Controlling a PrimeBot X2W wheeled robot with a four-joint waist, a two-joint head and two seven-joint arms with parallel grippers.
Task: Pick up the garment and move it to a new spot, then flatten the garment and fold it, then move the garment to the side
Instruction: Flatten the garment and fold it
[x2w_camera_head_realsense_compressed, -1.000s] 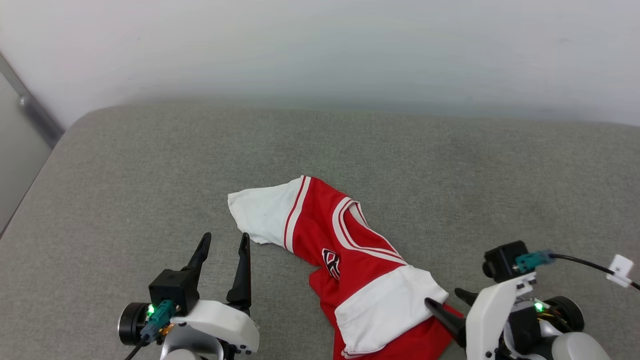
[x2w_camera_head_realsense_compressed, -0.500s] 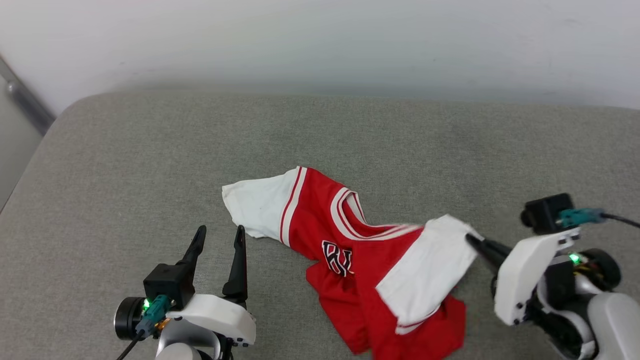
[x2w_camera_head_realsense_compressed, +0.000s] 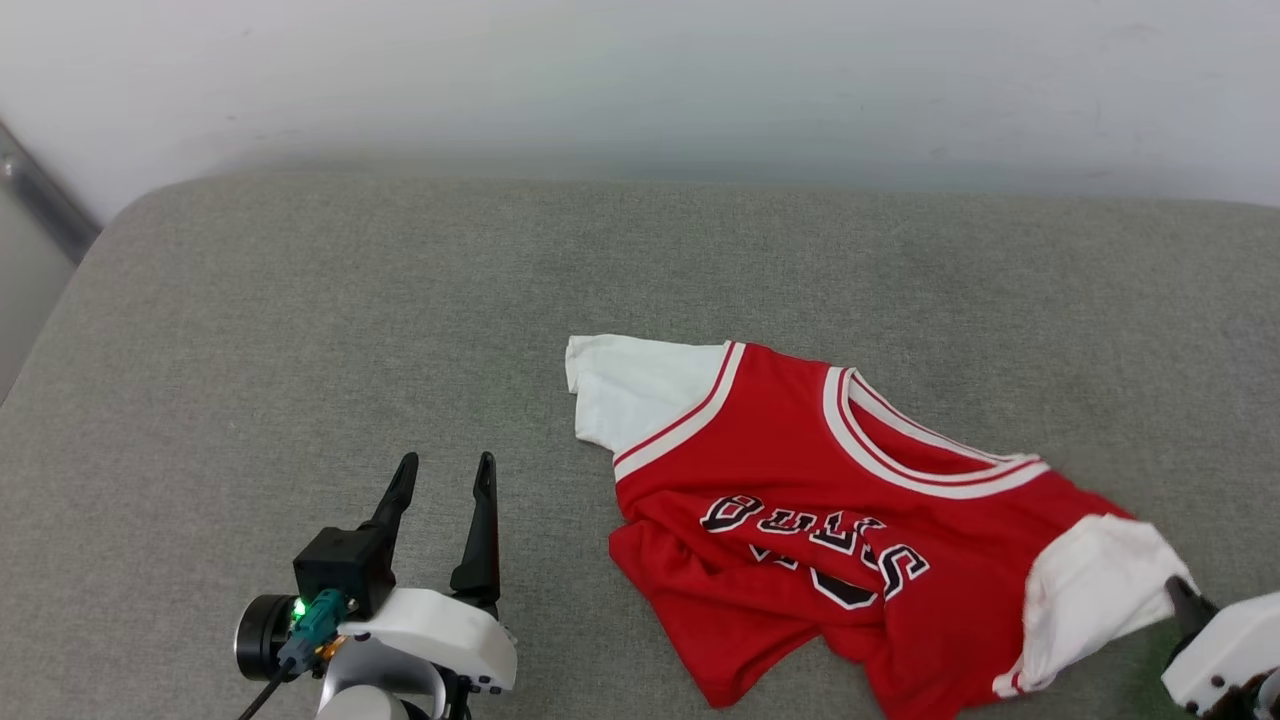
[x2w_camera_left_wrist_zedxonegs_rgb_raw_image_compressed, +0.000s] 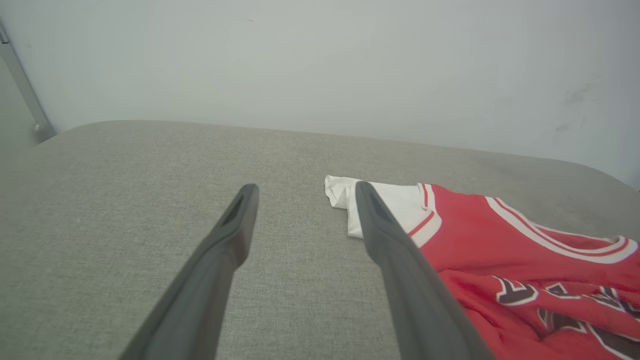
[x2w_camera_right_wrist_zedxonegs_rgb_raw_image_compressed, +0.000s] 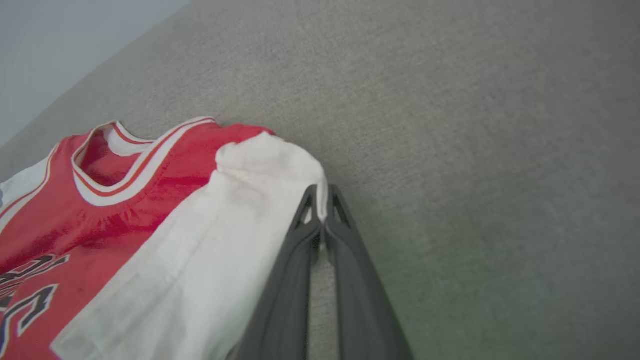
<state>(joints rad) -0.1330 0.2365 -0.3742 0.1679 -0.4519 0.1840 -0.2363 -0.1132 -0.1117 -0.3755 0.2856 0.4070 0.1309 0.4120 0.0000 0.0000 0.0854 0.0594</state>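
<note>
The garment (x2w_camera_head_realsense_compressed: 830, 520), a red jersey with white short sleeves and black white-outlined letters, lies spread on the grey cushion (x2w_camera_head_realsense_compressed: 300, 300), front up, its lower part still bunched. At the lower right my right gripper (x2w_camera_head_realsense_compressed: 1182, 597) is shut on the edge of the garment's white sleeve (x2w_camera_right_wrist_zedxonegs_rgb_raw_image_compressed: 250, 200); in the right wrist view the two fingers (x2w_camera_right_wrist_zedxonegs_rgb_raw_image_compressed: 322, 210) pinch that white cloth between them. My left gripper (x2w_camera_head_realsense_compressed: 445, 475) stands open over bare cushion to the left of the garment. In the left wrist view, the garment (x2w_camera_left_wrist_zedxonegs_rgb_raw_image_compressed: 500, 250) lies just right of the left gripper (x2w_camera_left_wrist_zedxonegs_rgb_raw_image_compressed: 302, 192).
A pale wall (x2w_camera_head_realsense_compressed: 640, 80) rises behind the cushion. The cushion's rounded back left corner (x2w_camera_head_realsense_compressed: 130, 210) meets a grey metal strip (x2w_camera_head_realsense_compressed: 40, 200) on the wall. Bare cushion stretches left of and behind the garment.
My right gripper shut on the white sleeve and pulled it to the right, which unrolled the garment and showed its letters. The left gripper stayed open in place.
</note>
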